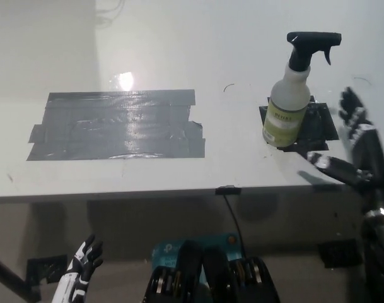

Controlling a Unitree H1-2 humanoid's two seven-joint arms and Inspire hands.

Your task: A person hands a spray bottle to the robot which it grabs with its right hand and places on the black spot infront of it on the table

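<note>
Fingers [350,108] of the black right hand [355,142] are spread apart and hold nothing; the hand sits at the right edge of the table [242,50], just beside the spray bottle [291,101] and clear of it, with a gap visible between them. One digit points inward along the table's near edge, toward the bottle's base, without touching it.

The spray bottle stands upright on the small black spot [321,123] at the right side of the table. Its body is pale with a yellowish label, its trigger head black with the nozzle pointing to picture right. The spot shows around the bottle's base, mostly to its right.

A large patch of grey tape [116,123] lies on the table, well apart from the bottle, to picture left.

The white left hand [84,259] rests low at the lower left, below the table edge, fingers loosely apart and empty.
</note>
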